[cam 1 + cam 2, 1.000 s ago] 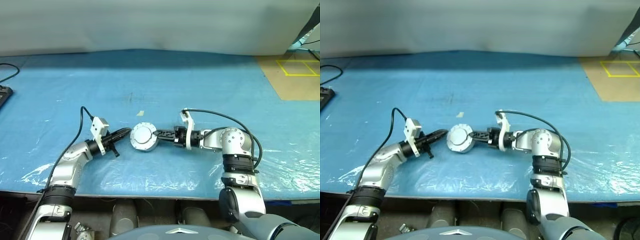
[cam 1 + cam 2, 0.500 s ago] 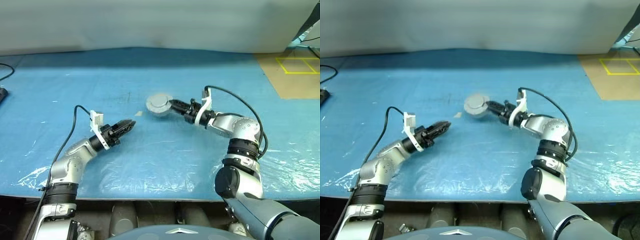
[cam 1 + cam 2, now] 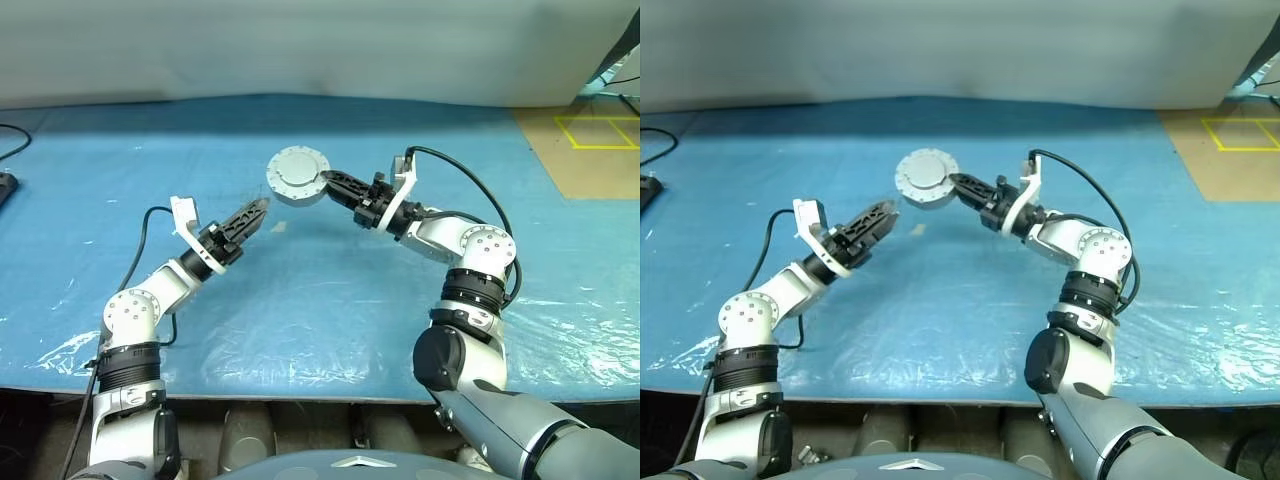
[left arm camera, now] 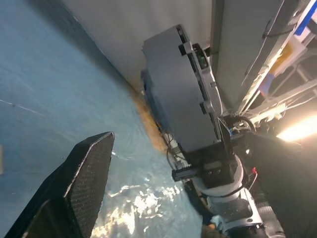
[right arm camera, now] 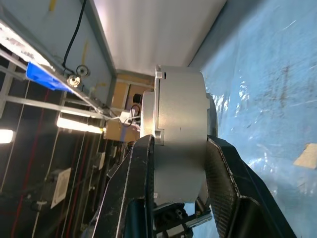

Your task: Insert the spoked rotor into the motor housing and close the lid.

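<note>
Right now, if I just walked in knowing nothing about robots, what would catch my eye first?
Probably the round grey metal motor housing, held up above the blue plastic-covered table between the two black fingers of the right gripper. Just to its left, the left gripper points toward it, holding nothing. A small pale scrap lies on the sheet below them.

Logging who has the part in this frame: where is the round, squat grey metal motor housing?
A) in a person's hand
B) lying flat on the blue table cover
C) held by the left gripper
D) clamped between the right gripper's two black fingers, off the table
D: the round grey metal motor housing sits clamped between the right gripper's black fingers, raised above the blue table cover; the left gripper is apart from it.
</note>
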Motion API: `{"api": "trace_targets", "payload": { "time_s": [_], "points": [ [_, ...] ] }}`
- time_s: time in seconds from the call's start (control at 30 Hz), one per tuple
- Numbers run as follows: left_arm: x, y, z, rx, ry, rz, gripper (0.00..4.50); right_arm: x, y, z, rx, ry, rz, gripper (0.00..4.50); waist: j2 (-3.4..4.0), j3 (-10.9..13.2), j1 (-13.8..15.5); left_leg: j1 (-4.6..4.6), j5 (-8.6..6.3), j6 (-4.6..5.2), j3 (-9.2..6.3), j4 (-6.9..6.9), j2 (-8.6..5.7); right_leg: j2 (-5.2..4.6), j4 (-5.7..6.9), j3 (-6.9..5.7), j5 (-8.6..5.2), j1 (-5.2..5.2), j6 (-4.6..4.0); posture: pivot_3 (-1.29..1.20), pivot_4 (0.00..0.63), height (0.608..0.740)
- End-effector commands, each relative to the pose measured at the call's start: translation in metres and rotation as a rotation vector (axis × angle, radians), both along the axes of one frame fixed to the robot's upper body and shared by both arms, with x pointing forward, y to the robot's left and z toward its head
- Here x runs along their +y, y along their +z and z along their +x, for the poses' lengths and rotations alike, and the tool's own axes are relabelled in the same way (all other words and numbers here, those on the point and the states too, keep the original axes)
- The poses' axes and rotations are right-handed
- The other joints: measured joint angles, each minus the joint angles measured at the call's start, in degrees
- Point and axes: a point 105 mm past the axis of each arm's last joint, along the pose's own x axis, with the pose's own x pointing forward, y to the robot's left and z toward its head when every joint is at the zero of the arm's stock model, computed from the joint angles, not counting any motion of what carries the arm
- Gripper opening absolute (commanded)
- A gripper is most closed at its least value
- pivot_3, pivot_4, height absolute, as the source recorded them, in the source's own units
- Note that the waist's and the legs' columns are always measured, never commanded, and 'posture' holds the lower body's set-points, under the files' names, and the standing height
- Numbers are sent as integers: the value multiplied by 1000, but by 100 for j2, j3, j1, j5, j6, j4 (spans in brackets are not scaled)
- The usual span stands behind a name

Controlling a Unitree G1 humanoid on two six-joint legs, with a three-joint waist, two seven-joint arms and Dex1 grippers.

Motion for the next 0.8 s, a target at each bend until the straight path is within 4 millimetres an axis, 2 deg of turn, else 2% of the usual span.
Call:
{"api": "trace_targets", "payload": {
  "time_s": [0.03, 0.2, 0.43, 0.8],
  "points": [
    [-2, 12, -2, -28, -8, -15, 4463, 8, 25, -12, -104, 57, 60, 1130, -1, 1, 0, -1, 0, 0, -1, 0, 0, 0, 0, -1, 0, 0, 0, 0, 150, 740],
    [-8, 12, -3, -18, -21, -16, 4463, 14, 22, -18, -110, 91, 41, 1130, -6, 4, 31, -6, 0, 0, -3, 9, -3, -1, -1, -2, 6, 0, 10, 0, 150, 740],
    [-15, 12, -3, -18, -40, -30, 4463, 32, 15, -39, -134, 195, -1, 1130, -7, 4, 65, -6, 0, 0, -4, 22, -3, -2, 4, 0, 10, 1, 16, 0, 150, 740],
    [-9, 15, -3, -26, -25, -50, 4463, 31, 12, -36, -115, 188, 6, 1130, -7, 4, 88, -12, 0, 0, -8, 40, -4, -3, 8, -1, 13, 3, 22, 0, 150, 740]
  ]
}}
